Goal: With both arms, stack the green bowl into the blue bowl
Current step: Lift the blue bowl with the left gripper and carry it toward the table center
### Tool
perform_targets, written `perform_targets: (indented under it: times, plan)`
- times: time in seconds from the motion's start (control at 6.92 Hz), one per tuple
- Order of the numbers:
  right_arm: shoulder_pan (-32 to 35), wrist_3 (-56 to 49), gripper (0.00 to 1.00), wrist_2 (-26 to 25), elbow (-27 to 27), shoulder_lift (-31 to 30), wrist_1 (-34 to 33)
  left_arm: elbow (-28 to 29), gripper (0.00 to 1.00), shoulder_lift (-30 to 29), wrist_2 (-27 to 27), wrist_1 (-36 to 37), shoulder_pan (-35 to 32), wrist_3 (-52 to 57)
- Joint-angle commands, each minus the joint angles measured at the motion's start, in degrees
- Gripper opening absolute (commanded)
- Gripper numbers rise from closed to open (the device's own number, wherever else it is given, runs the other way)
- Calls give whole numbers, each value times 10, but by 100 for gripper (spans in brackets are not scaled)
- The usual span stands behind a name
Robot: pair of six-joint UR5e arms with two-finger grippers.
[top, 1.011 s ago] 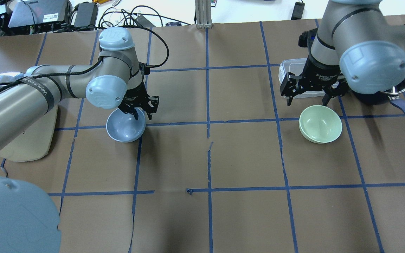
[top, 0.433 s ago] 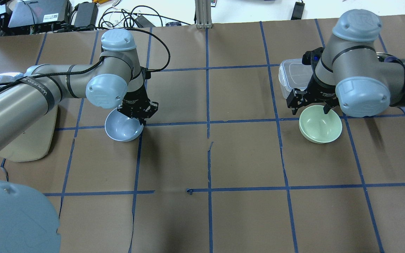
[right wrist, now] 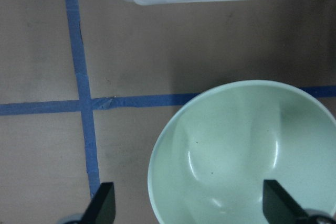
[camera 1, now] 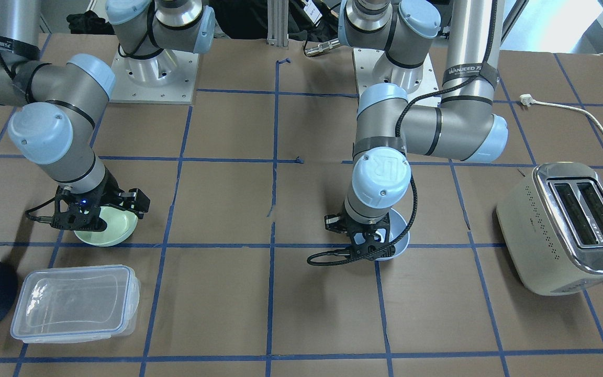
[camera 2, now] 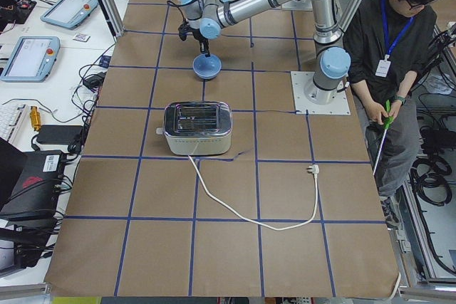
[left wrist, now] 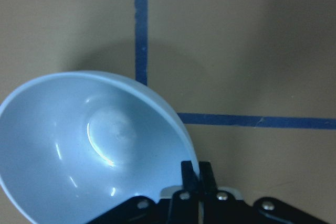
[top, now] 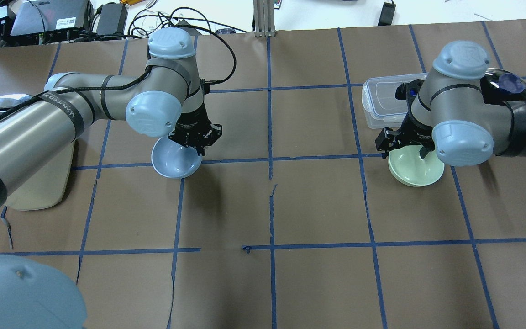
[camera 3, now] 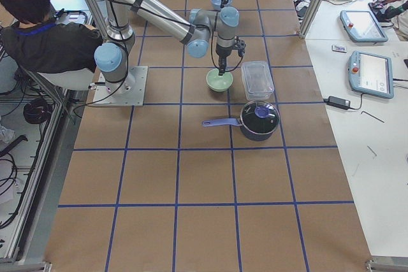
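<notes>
Blue bowl (top: pixel 174 162), centre-left overhead, is tilting from the left gripper (top: pixel 197 147) pinching its smooth rim and risking slipping out, while the right gripper (top: pixel 404 150) is hovering wide-open over the green bowl (top: pixel 416 173), centre-right.

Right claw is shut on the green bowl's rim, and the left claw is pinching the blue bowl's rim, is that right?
Not quite. The right claw is open, its fingers spread wide to either side of the green bowl's rim, as the right wrist-mounted view shows. The left claw is pinching the blue bowl by its rim.
</notes>
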Motion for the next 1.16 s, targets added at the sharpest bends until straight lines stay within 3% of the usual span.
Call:
perform_targets:
  times: [0.0,0.29,0.58,0.72,0.87,1.01]
  plan:
    - [0,4,100,2,2,9,-6,76,0,-33,-41,6,-70,-116]
    - [1,-4,100,0,3,23,-11,118,0,-71,-43,29,-129,-160]
    - [0,-3,100,1,3,40,-11,118,0,-92,-43,62,-151,-170]
    - [0,-3,94,2,3,47,-12,117,0,-101,-39,81,-155,-169]
    - [0,-4,59,1,2,52,-10,116,0,-109,-39,81,-158,-164]
    - [0,-6,15,1,0,53,-9,117,1,-107,-45,75,-159,-163]
